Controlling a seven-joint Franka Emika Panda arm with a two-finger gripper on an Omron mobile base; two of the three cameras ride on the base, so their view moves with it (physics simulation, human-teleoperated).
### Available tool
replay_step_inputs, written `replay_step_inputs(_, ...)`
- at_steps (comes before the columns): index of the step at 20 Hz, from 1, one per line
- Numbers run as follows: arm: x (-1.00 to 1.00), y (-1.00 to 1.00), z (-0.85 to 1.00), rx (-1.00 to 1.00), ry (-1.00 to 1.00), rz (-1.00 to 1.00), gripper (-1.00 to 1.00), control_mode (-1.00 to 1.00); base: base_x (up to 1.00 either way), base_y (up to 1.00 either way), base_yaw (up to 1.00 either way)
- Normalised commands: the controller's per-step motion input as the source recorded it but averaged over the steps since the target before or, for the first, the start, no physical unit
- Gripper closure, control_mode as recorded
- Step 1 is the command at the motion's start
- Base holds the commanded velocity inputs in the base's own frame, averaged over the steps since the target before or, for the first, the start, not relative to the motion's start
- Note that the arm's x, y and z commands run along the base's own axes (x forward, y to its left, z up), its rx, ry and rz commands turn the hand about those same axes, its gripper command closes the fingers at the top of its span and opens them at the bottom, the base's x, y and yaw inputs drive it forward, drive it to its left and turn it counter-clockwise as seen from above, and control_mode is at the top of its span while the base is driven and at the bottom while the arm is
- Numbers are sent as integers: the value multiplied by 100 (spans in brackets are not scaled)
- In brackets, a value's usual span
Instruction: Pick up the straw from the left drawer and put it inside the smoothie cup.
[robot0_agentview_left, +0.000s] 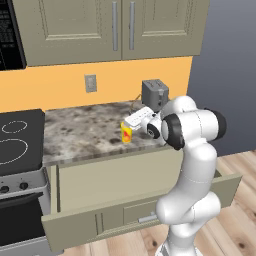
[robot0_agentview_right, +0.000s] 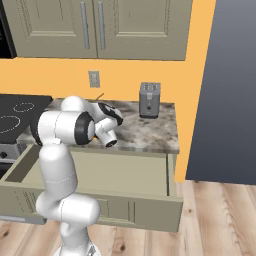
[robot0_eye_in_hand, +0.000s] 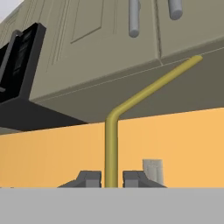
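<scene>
Looking from the left base view, the open drawer (robot0_agentview_left: 150, 195) juts out under the counter (robot0_agentview_left: 85, 132), and the yellow cup (robot0_agentview_left: 126, 132) stands on that counter, in front of and left of the toaster (robot0_agentview_left: 154, 94). The gripper (robot0_agentview_left: 134, 121) is just to the right of the cup. From the right base view, the straw (robot0_agentview_right: 98, 96) pokes up beside the arm, left of the toaster (robot0_agentview_right: 149, 99). In the hand view, the fingers (robot0_eye_in_hand: 89, 178) are pinched close on the bent straw (robot0_eye_in_hand: 112, 144).
</scene>
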Motion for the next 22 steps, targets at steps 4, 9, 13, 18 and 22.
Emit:
replay_step_inputs(4,5,0,-6,0,-2,-1,100,-100,0,0,0)
replay_step_inputs(9,5,1,-11,0,-2,-1,100,-100,0,0,0)
replay_step_inputs(13,3,3,-19,0,-2,-1,100,-100,0,0,0)
replay_step_inputs(18,2,4,-26,0,-2,0,100,-100,0,0,0)
replay_step_inputs(22,1,0,-27,0,-3,0,100,-100,0,0,0)
